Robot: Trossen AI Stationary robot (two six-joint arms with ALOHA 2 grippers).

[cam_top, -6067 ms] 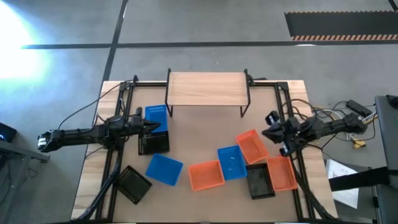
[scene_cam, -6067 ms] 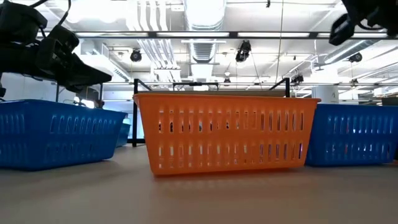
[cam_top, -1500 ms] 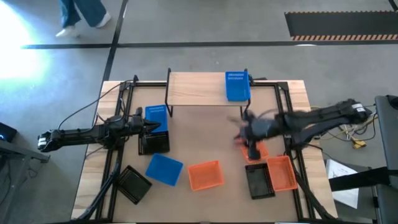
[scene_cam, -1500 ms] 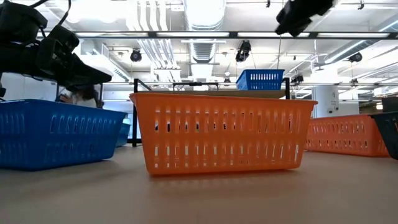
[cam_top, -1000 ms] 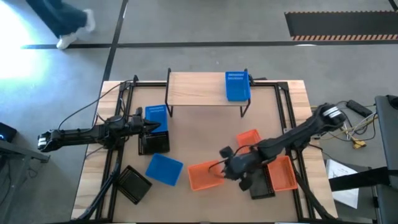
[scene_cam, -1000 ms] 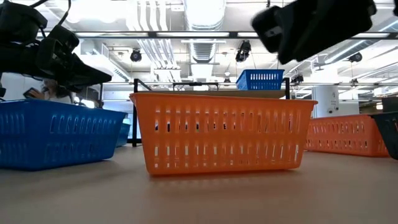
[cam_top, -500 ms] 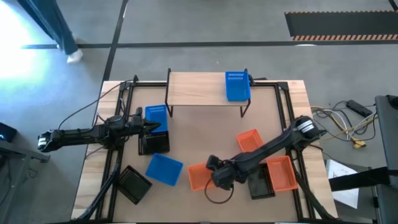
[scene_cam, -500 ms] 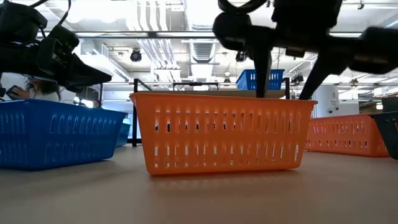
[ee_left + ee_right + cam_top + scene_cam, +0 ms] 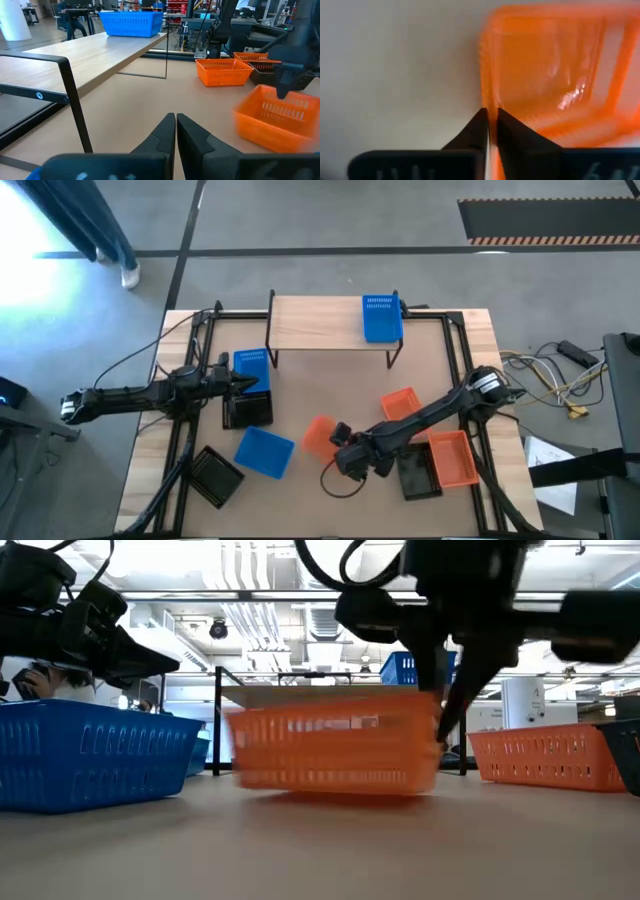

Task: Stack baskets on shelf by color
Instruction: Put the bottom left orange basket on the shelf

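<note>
No readable text, label, brand, number or sign is found on anything in these views; the baskets and the shelf are left unmarked, and the pale characters on the grippers are partly cut off.

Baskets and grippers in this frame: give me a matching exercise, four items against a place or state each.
Items:
1. blue perforated plastic basket
2. orange perforated plastic basket
3. left gripper
4. black perforated plastic basket

Places or states:
A. shut, holding nothing
B. pinched at its rim by the right gripper
C. table's near-left corner
D. on the small wooden shelf

Pairs: 1-D, 2-B, 3-A, 4-C
</note>
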